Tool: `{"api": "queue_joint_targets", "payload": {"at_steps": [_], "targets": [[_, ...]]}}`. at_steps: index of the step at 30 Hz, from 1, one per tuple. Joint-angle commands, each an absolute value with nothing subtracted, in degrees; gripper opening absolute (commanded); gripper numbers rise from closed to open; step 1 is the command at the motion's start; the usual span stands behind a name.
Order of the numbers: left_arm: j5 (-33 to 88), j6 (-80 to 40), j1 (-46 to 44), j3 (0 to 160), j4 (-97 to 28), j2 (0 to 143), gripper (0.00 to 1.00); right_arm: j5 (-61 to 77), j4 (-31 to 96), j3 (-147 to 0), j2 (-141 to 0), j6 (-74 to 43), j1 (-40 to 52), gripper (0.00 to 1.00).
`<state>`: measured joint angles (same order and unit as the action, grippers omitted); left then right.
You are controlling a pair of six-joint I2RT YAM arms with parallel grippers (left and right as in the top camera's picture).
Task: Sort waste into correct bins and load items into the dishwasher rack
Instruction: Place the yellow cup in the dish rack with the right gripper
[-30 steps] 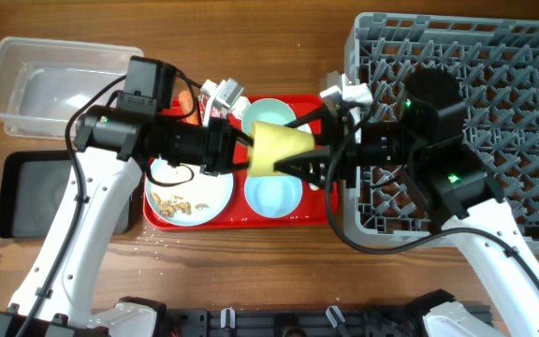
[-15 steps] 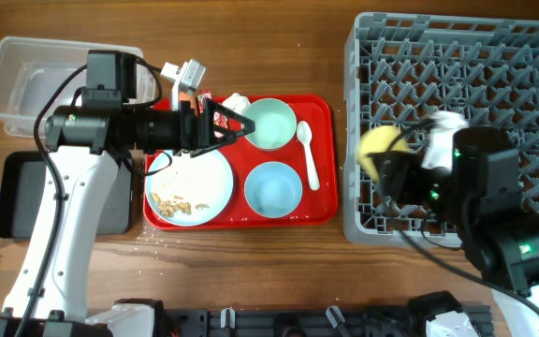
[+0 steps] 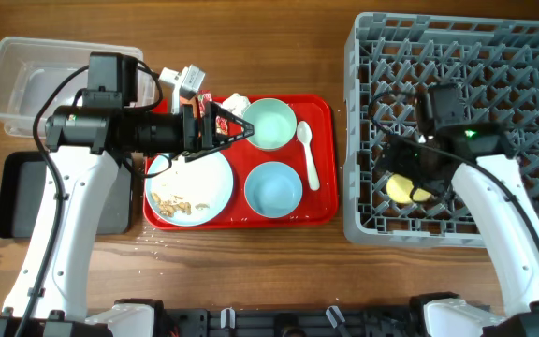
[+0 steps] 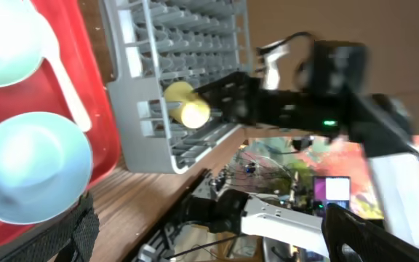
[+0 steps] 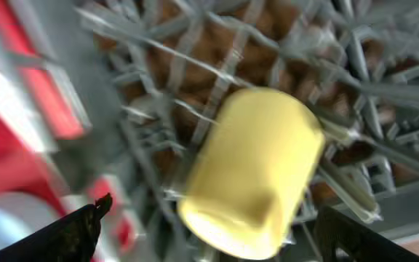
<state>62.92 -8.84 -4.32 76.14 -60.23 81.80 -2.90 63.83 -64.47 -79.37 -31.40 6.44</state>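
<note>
From overhead, the left tool (image 3: 235, 131) hovered over the upper left part of the red tray (image 3: 318, 211), its fingers spread and holding nothing. On that tray sat a pale blue plate (image 3: 190, 192) with beige crumbs (image 3: 171, 199), a mint-green bowl (image 3: 269, 124), a small pale blue bowl (image 3: 272, 188) and a white spoon (image 3: 309, 154). A red wrapper (image 3: 204, 98) and a white tissue (image 3: 235, 100) lay at the tray's upper edge. The clear tub (image 3: 26, 80) and the black tray (image 3: 21, 192) stood on the table (image 3: 279, 56) left of the red tray. Right of the red tray stood the dishwasher rack (image 3: 494, 84). The yellow cup (image 3: 400, 189) lay on its side in the part of the rack nearest the red tray, with the right tool (image 3: 408, 178) just above it.

The left wrist view showed its own fingers (image 4: 75, 233) far apart, with the cup among the rack's pegs beyond the red tray.

In the blurred right wrist view, the fingers (image 5: 78, 229) stood wide apart and clear of the cup.
</note>
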Motion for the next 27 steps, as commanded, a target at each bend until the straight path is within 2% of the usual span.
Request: {"api": "queue_joint_targets", "payload": {"at_steps": [1,3,4,6,10,12,15,17,18,19,20,24,27], "targets": [[56.90,-8.12,-4.01,76.84,-60.97,81.32,1.00,4.91,60.71,-70.67,-74.85,-25.28,7.70,0.92],[55.07,-8.12,-4.01,76.84,-61.60,81.32,1.00,9.32,56.40,-70.67,-71.29,-20.82,11.16,0.84],[53.95,-8.14,-4.01,76.84,-61.82,81.32,1.00,10.15,55.05,-70.67,-70.08,-19.62,13.45,0.73],[48.66,-10.39,-4.01,76.84,-62.24,81.10,0.96,10.59,53.52,-70.61,-69.30,-19.42,20.12,0.61],[34.98,-18.33,-3.99,77.69,-62.50,77.62,0.90,9.28,50.89,-67.81,-77.17,-23.59,32.47,0.57],[19.40,-24.97,-3.99,79.29,-65.17,73.14,0.89,8.25,51.55,-66.96,-86.41,-27.86,35.53,0.50],[3.31,-28.69,-3.99,80.05,-67.46,65.67,1.00,8.62,50.17,-66.96,-98.35,-30.28,36.14,0.47],[-1.93,-28.82,-3.99,80.05,-67.16,60.60,1.00,8.64,48.10,-66.96,-105.67,-30.13,36.14,0.46],[-2.52,-28.82,-3.99,80.05,-67.07,59.29,1.00,8.67,47.75,-66.96,-107.59,-30.09,36.14,0.34],[-2.50,-28.82,-3.99,80.05,-66.94,58.67,1.00,8.67,47.83,-66.96,-108.22,-30.02,36.03,0.09],[-2.46,-28.82,-3.99,80.05,-66.94,58.59,1.00,8.62,48.25,-67.16,-107.85,-30.02,35.99,0.04],[-2.46,-28.99,-3.99,80.05,-64.16,60.18,1.00,2.33,50.28,-69.28,-100.97,-31.90,35.79,0.04],[-2.46,-28.99,-4.01,80.05,-64.31,61.84,1.00,-15.62,54.43,-70.67,-86.91,-33.54,33.19,0.04]]}}
